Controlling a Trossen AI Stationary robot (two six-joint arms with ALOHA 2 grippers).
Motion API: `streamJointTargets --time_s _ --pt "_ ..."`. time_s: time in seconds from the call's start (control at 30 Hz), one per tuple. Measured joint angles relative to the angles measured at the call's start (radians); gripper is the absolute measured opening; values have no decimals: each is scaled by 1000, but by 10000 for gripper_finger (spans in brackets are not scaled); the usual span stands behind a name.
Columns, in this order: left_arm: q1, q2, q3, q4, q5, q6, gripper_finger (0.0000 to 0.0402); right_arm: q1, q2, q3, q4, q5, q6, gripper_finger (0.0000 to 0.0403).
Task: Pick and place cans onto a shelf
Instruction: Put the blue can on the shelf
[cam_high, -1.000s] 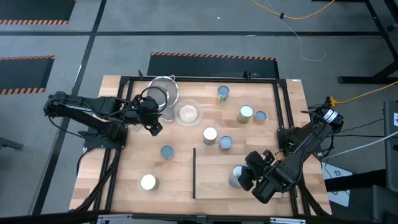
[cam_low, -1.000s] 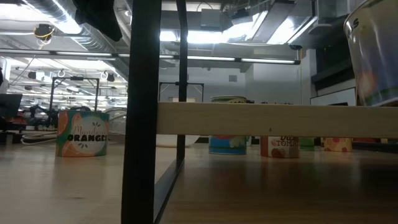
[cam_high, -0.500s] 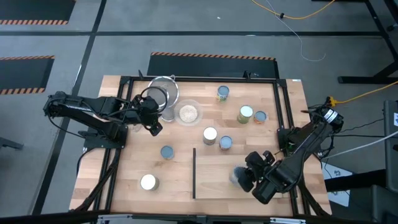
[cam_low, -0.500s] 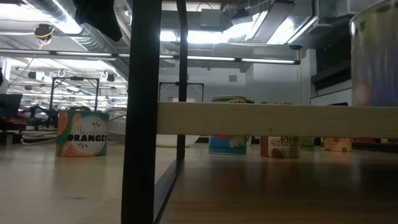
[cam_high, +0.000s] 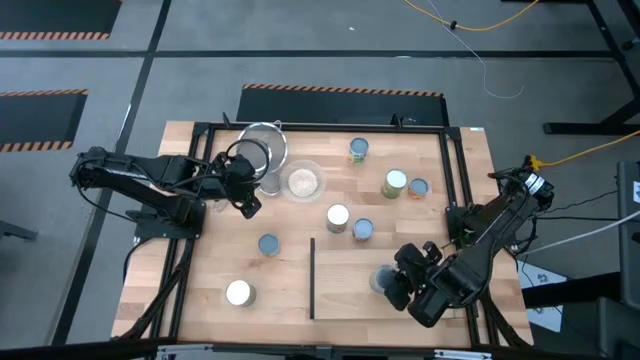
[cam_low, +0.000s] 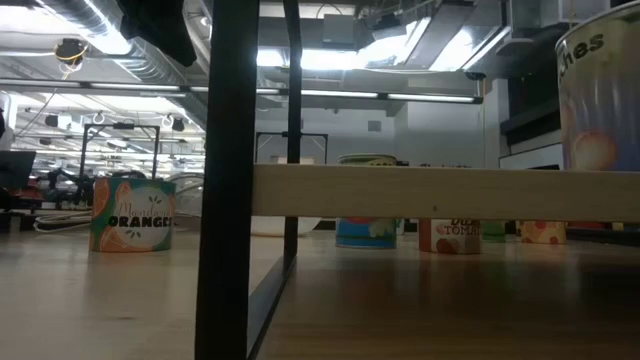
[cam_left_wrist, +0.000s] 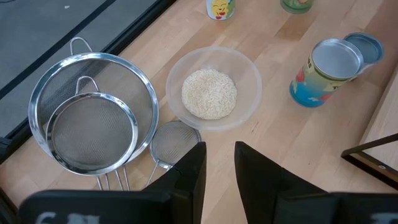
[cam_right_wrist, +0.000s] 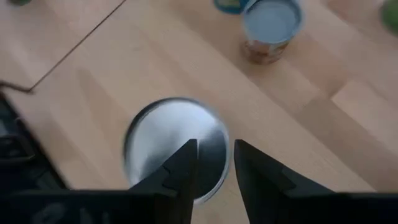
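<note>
The can (cam_high: 382, 281) has gone from tilted to upright on the shelf (cam_high: 340, 295), under the right gripper (cam_high: 400, 287); its grip cannot be told. Placement looks nearly complete. The left gripper (cam_left_wrist: 219, 149) waits narrowly parted, empty, near the strainers (cam_left_wrist: 87, 127).

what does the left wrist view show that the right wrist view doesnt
Only the left wrist view shows the nested metal strainers and the clear bowl of grains, both beside the left gripper near the table's far left.

Only the right wrist view shows the silver-topped can standing on the shelf panel, just past the right gripper.

Both show bare wooden surface, other cans standing farther off, and that arm's own dark jaws with a gap between them.
</note>
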Motion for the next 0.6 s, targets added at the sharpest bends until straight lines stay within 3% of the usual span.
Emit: streamJointTargets --time_s 0.1,0.33,0.47,0.6 --pt "0 0 0 0 0 0 75 0 -29 0 59 -51 -117 110" --pt "0 0 0 0 0 -6 77 0 -61 1 156 -245 -582 110" --pt "0 0 0 10 0 -9 75 -4 -58 1 152 -251 -827 110" --pt "0 0 0 25 0 -10 78 -23 -58 1 149 -251 -949 110"
